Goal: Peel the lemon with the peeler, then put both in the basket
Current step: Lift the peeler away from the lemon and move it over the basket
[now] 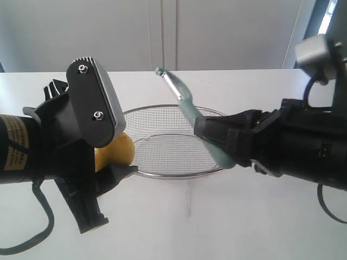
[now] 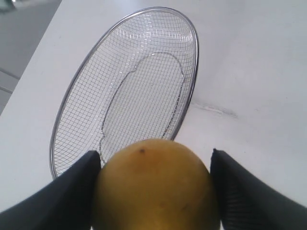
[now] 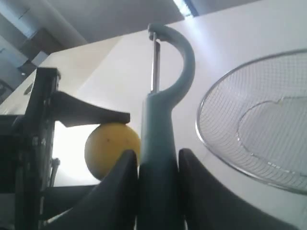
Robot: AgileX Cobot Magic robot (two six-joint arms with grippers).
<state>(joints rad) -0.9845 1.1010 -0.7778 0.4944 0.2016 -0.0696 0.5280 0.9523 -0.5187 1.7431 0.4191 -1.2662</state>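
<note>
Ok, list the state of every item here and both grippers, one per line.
lemon: held off the table, no peeled patch visible.
peeler: gripped by its handle, head raised, blade clear of the lemon.
basket: upright on the table, empty.
left gripper: fingers closed on the lemon.
right gripper: fingers closed on the peeler handle.

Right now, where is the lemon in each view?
Exterior: lemon low left, next to the basket rim.
Left wrist: bottom middle of the picture, between the fingers, basket beyond.
Right wrist: lower left of the picture, beside the peeler.
Shared landmark: the basket.
</note>
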